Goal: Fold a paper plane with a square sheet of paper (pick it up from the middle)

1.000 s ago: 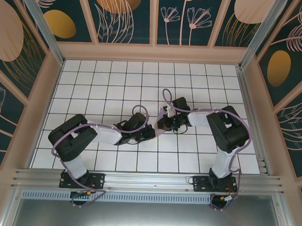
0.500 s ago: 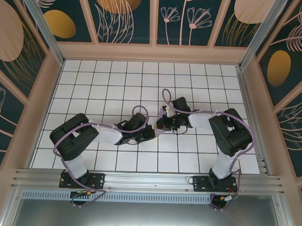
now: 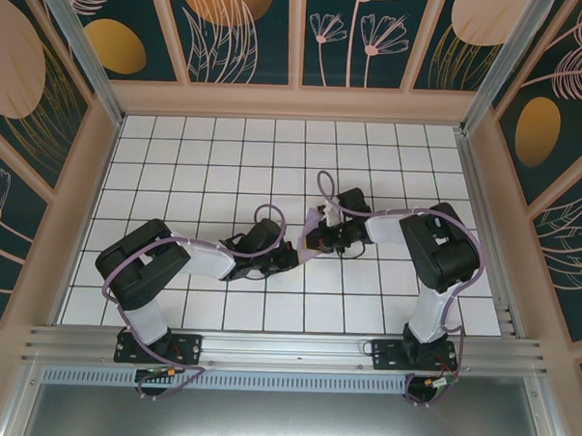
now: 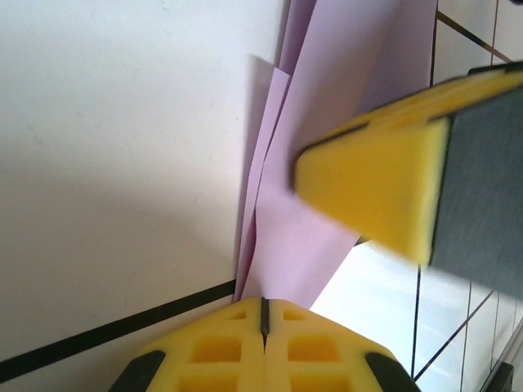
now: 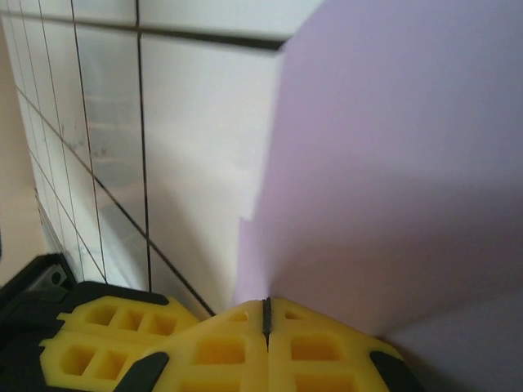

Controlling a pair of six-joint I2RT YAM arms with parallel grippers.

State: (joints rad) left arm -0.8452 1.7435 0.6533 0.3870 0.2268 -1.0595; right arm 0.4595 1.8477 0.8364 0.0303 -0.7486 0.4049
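Paper [image 4: 327, 122]: thin lavender, folded in overlapping layers, pinched between both grippers near the middle of the table [image 4: 122, 163]. Left gripper [image 4: 263, 314] and right gripper [image 5: 265, 314] each have their yellow waffle-foam pads clamped on a paper edge. The table is glossy white tile with black grid lines, and the right gripper's blurred pad blocks part of the left wrist view.
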